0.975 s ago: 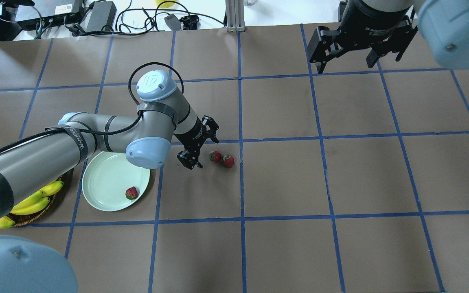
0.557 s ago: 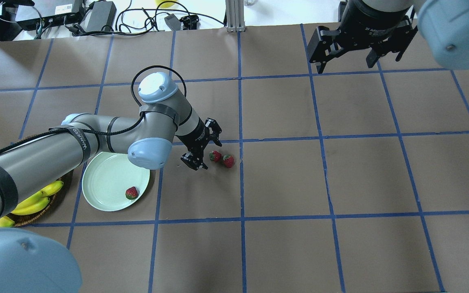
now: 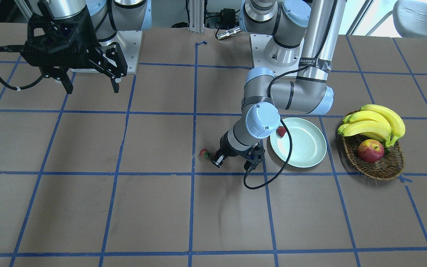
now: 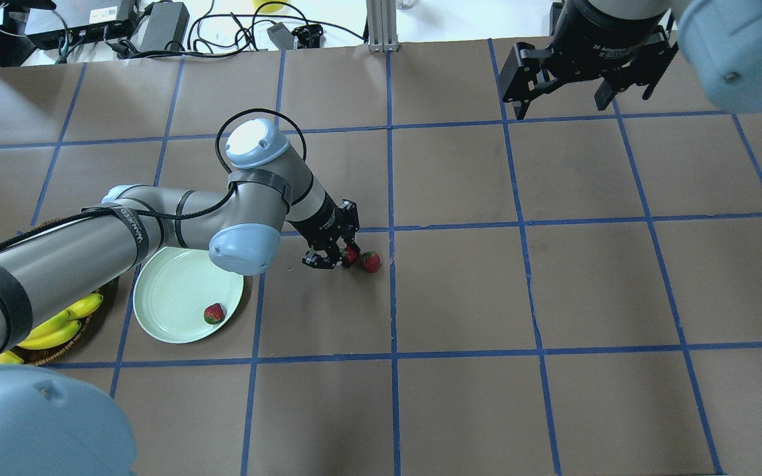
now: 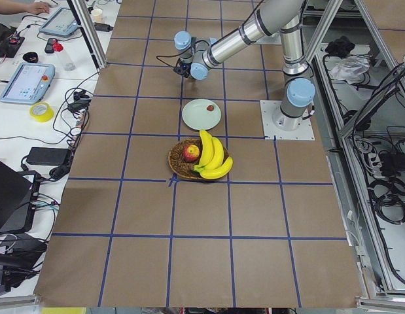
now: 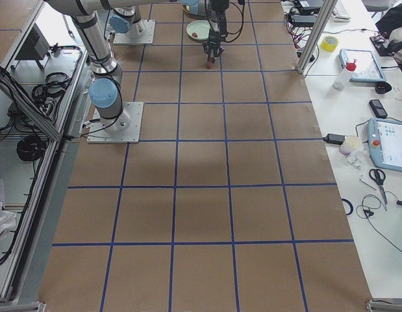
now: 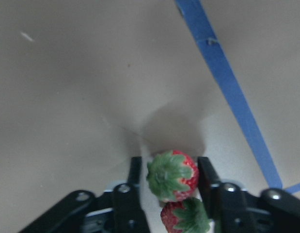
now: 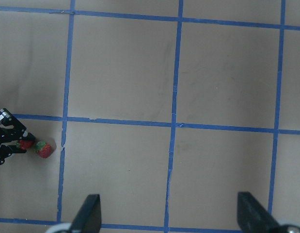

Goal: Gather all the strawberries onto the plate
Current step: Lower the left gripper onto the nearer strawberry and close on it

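Two strawberries lie close together on the brown paper. My left gripper point(image 4: 339, 257) has come down on the nearer strawberry point(image 4: 351, 253), which still rests on the table. In the left wrist view its fingers point(image 7: 135, 177) stand tight on both sides of that strawberry point(image 7: 172, 175). The second strawberry point(image 4: 372, 262) lies just beside it. A third strawberry point(image 4: 213, 313) sits in the pale green plate point(image 4: 169, 291), left of the gripper. My right gripper point(image 4: 561, 109) hangs open and holds nothing, high over the far right of the table.
A wicker basket point(image 3: 380, 167) with bananas point(image 3: 374, 120) and a red apple point(image 3: 370, 151) stands beside the plate point(image 3: 306, 152), on its side away from the gripper. Cables and power bricks point(image 4: 163, 26) lie past the table's far edge.
My left gripper moved right and down onto the nearer strawberry, and its fingers narrowed around it. The right arm and the other strawberries stayed put.
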Available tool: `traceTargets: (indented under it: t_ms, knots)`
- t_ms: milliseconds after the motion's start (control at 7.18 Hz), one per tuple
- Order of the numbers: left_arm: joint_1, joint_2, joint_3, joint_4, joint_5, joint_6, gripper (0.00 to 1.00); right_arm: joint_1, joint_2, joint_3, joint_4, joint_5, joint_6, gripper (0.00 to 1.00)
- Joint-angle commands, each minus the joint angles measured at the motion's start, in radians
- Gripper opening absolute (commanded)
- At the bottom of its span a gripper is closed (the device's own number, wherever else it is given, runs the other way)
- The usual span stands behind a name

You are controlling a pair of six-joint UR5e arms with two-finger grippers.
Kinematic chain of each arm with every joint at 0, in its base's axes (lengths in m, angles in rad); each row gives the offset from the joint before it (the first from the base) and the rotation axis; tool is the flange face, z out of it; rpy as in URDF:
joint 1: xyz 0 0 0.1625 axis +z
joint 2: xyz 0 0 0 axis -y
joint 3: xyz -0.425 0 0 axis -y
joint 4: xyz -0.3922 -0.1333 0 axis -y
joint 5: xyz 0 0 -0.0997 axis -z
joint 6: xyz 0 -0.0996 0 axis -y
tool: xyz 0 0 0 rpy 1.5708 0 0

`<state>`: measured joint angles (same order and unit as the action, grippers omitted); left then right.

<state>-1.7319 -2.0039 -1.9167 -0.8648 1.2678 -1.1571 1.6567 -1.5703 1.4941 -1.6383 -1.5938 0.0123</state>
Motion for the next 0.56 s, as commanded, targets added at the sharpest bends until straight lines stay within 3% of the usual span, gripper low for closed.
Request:
traceTargets:
  t_ms: [0,139,279,418]
  knots:
    - [0.006,0.040,0.004,-0.017,0.018,0.069,0.00,0.000,0.000,0.000,0.002,0.000,0.000,1.00]
    - [0.008,0.068,0.005,-0.076,0.136,0.139,0.00,0.000,0.000,0.000,0.000,0.000,0.000,1.00]
    - [0.027,0.112,0.017,-0.147,0.186,0.236,0.00,0.000,0.000,0.000,0.000,0.000,0.000,1.00]
    - [0.097,0.150,0.080,-0.330,0.195,0.369,0.00,0.000,0.000,0.000,0.000,0.000,0.000,1.00]
